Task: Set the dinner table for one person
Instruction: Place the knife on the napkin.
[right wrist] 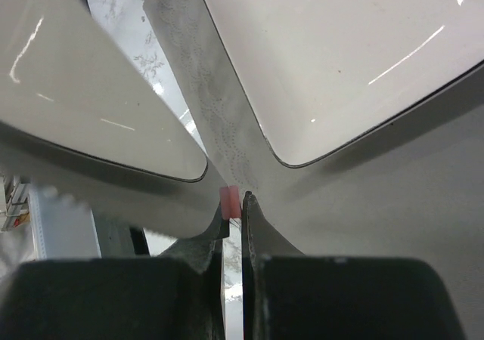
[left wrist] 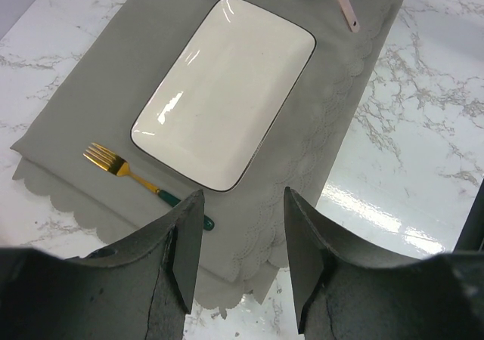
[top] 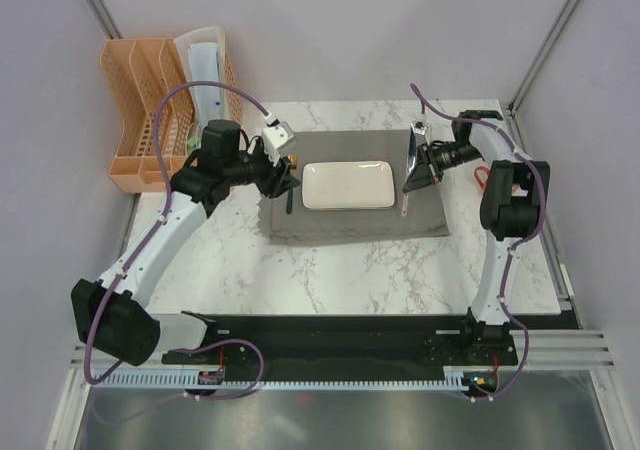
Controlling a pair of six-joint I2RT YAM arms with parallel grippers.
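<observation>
Pinches pink-handled utensil (left wrist: 349, 11) in right gripper (right wrist: 234, 208) just right of plate (top: 347, 185), long axis along plate's short side, over placemat (top: 350, 225); left gripper (left wrist: 242, 204) gaping, across plate by fork (left wrist: 121, 170).

This is a robotics lab test cell. The marble-look surface (top: 300, 270) is boxed in by plain pale wall panels (top: 330, 30) that meet at bare aluminium posts (top: 100, 5). At six o'clock a black mounting plate (top: 340, 335) and a slotted white cable duct (top: 330, 378) run along the near edge, with sheet metal (top: 320, 420) nearer still. A white left arm (top: 165, 235) and right arm (top: 495, 260) rise from that edge, trailing purple cables (top: 190, 95). The domestic touches are few: a grey placemat (top: 350, 225) under a white plate (top: 347, 185) at the centre, and an orange plastic rack (top: 150, 110) at ten o'clock.
</observation>
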